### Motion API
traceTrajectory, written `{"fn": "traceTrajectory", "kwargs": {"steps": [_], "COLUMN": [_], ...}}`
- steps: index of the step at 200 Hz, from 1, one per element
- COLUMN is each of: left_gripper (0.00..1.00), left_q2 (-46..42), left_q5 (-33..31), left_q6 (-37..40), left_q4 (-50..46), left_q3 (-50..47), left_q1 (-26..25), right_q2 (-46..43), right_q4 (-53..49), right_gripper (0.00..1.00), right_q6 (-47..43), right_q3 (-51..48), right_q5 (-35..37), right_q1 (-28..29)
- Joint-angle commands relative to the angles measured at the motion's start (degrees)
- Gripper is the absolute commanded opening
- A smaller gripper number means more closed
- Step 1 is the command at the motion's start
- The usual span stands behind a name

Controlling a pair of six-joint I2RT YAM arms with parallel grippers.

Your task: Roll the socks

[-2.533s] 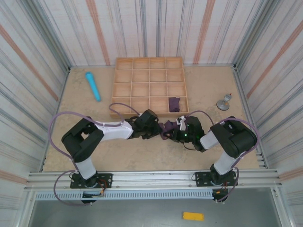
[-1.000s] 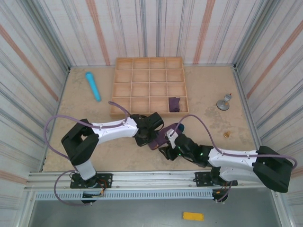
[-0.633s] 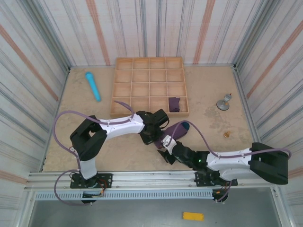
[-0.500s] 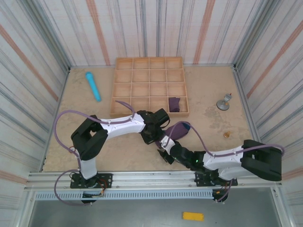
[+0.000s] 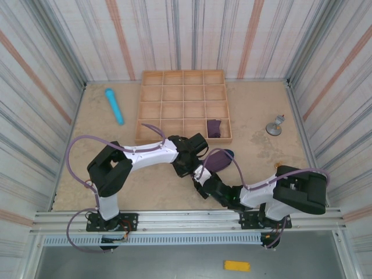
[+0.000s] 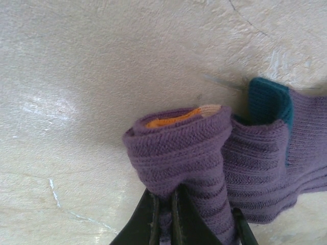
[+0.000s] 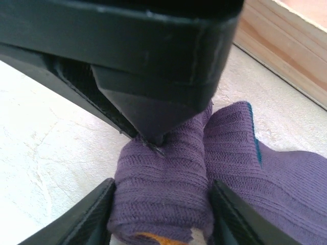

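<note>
Two socks, about half done by my read. Left claw (image 6: 163, 199) is pinching shut on the rolled end of the purple fine-striped knit sock (image 6: 179, 153), its fingers buried in the coil. Right claw (image 7: 162, 206) is bracketing the same roll, with pads (image 7: 97, 217) closing in on both flanks, so it's reading as not yet clamped on it.

Roll is sitting on the beige speckled desk (image 5: 145, 180), just in front of the wooden grid tray (image 5: 174, 140). The sock's flat tail is trailing toward the tray's near-right corner, not yet rolled. Orange lining (image 6: 173, 116) is showing at the coil's mouth, with a teal patch (image 6: 270, 97) beside it. Knit is looking soft, ribbed and springy, so it's likely unwinding if released.

Second purple sock bundle (image 5: 214, 128) is sitting finished in the tray's near-right corner compartment. Left to do: finishing this roll, then binning it.
</note>
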Motion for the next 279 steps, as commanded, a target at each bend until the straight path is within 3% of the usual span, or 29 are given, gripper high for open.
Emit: {"fn": "traceTrajectory", "kwargs": {"steps": [1, 23, 45, 49, 55, 74, 82, 94, 136, 160, 225, 279], "left_gripper": [0.0, 0.0, 0.14, 0.17, 0.33, 0.67, 0.76, 0.79, 0.78, 0.71, 0.63, 0.52], "left_q2": [0.5, 0.2, -1.3, -1.7, -2.2, -4.3, -5.3, -6.7, -9.0, -10.5, -11.4, -6.2], "left_q5": [1.0, 3.5, 4.3, 3.9, 3.4, 0.9, 0.1, -1.2, -5.7, -8.4, -5.2, -0.9], "left_q6": [0.1, 0.5, -0.3, -0.2, -0.2, -0.1, 0.2, 0.6, 3.9, 3.8, 9.5, 13.5], "left_q4": [-1.3, 2.6, 7.7, 7.9, 7.7, 7.4, 8.7, 10.8, 10.5, 11.6, 23.3, 32.9], "left_q3": [0.1, -1.7, -4.6, -4.7, -4.7, -5.1, -5.8, -7.0, -7.5, -9.7, -15.4, -13.5], "left_q1": [0.1, 0.6, 1.0, 0.9, 0.9, 1.0, 1.1, 1.1, 0.5, -0.3, -0.6, -1.4], "right_q2": [1.0, 0.7, 0.3, 0.0, -0.4, -2.0, -2.8, -3.9, -9.1, -11.0, -15.6, -19.2], "right_q4": [0.3, -2.7, -4.9, -5.7, -6.8, -8.4, -8.8, -10.0, -14.0, -18.3, -28.7, -35.6], "right_gripper": [0.4, 0.14, 0.0, 0.0, 0.0, 0.0, 0.0, 0.0, 0.0, 0.0, 0.0, 0.0], "right_q6": [2.9, 4.9, 8.3, 9.0, 10.1, 13.2, 15.1, 18.3, 30.3, 36.0, 46.1, 49.6], "right_q3": [0.5, 1.4, 0.9, 0.9, 0.8, 0.0, -0.6, -1.3, -4.4, -5.1, -7.5, -7.4], "right_q5": [1.4, 0.0, -3.2, -3.6, -4.1, -6.4, -7.6, -10.8, -21.1, -25.2, -33.5, -40.3], "right_q1": [-0.6, -1.2, -2.7, -2.9, -3.1, -3.9, -4.6, -6.5, -13.9, -17.0, -26.8, -35.4]}}
